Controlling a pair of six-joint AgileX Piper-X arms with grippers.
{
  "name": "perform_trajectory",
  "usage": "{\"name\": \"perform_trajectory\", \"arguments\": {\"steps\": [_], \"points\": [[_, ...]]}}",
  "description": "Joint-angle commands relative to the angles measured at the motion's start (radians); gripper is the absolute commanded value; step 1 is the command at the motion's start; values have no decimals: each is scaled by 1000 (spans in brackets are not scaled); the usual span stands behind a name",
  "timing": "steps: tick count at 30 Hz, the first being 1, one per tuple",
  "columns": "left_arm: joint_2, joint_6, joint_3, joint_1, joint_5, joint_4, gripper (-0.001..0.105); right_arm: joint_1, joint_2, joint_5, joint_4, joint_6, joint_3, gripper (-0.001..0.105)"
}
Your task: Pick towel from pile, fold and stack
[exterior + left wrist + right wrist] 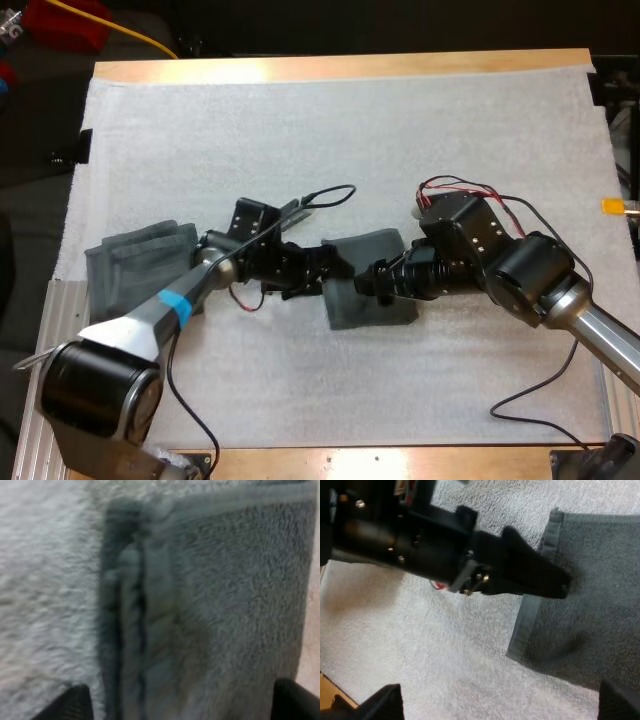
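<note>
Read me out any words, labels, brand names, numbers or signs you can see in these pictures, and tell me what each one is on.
No text can be read in any view.
Blue band on the left arm: plain, no lettering.
Folded towel and towels at the left: no tag or print visible.
White mat: blank.

three cameras facing one folded towel (375,308)
the high view is looking forward and down from behind the arms; both wrist views are looking down from close in, sharing that towel's edge.
</note>
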Motion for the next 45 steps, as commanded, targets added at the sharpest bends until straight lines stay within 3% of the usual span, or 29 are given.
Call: {"name": "perform_trajectory", "arguments": {"steps": [1, 14, 21, 26, 33, 45], "points": [[11, -17, -12, -16, 6, 11, 72, 2, -9, 1, 3, -15, -3, 75], [74, -70, -110, -83, -32, 108, 70, 2, -19, -5, 3, -43, -3, 75], [76, -70, -113, -83, -30, 110, 68, 2, -23, -5, 3, -45, -3, 75], [76, -70, -113, -83, -33, 110, 37, 2, -23, -5, 3, -45, -3, 75], [76, -33, -113, -83, -50, 119, 3, 2, -23, -5, 3, -43, -3, 75], [-10, 227, -154, -11, -49, 303, 0, 2, -23, -5, 3, -43, -3, 75]]}}
